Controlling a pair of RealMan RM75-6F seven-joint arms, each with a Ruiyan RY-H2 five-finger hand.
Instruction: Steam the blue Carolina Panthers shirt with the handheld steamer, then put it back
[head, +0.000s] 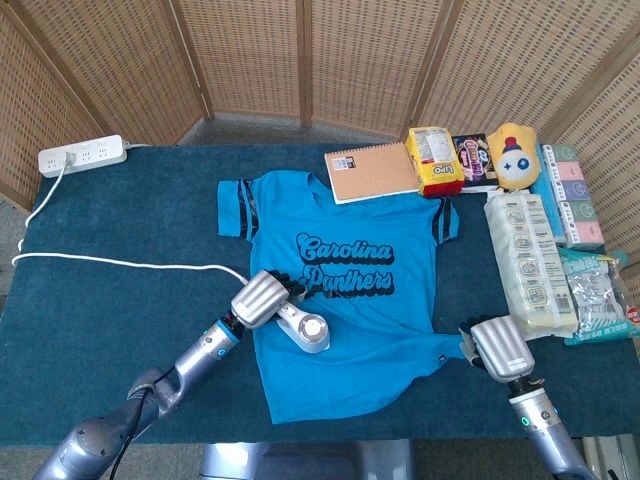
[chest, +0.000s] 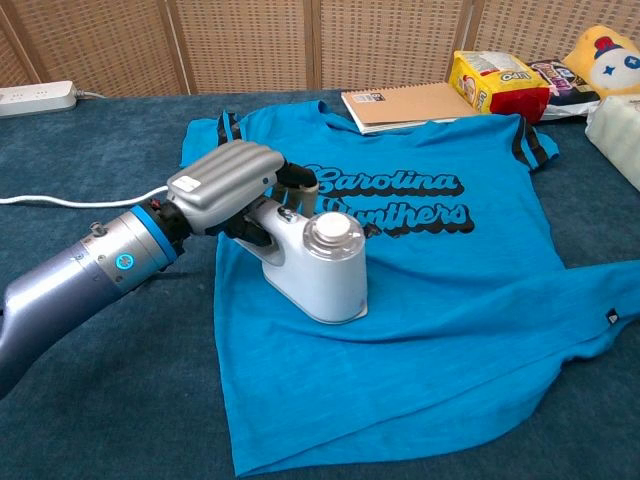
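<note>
- Covering the whole work area, the counter (head: 120, 310) wears a dark teal cloth, with a woven wicker screen (head: 300, 60) standing behind it.
- Spread flat near the counter's middle, the blue Carolina Panthers shirt (head: 370, 330) lies with its lettering face up and its collar toward the screen; its lower right corner is pulled out toward the right robot hand.
- Along the counter's right edge lie long packets of tissue packs (head: 527, 262), with further packaged goods just beside them.
- Touching the shirt's collar, a spiral notebook (head: 370, 172) lies flat; beside it are a yellow snack bag (head: 433, 160) and a yellow plush toy (head: 515, 155).
- At the far left corner sits a white power strip (head: 82, 156), and a white cord (head: 110, 263) runs from it across the cloth to the steamer.
- The white handheld steamer (chest: 320, 268) stands on the shirt's left half, below the lettering.
- The left robot hand (chest: 225, 185) is clamped around the steamer's handle, fingers wrapped over it.
- The right robot hand (head: 497, 348) rests at the shirt's lower right corner, fingers curled; whether it pinches the fabric cannot be told.
</note>
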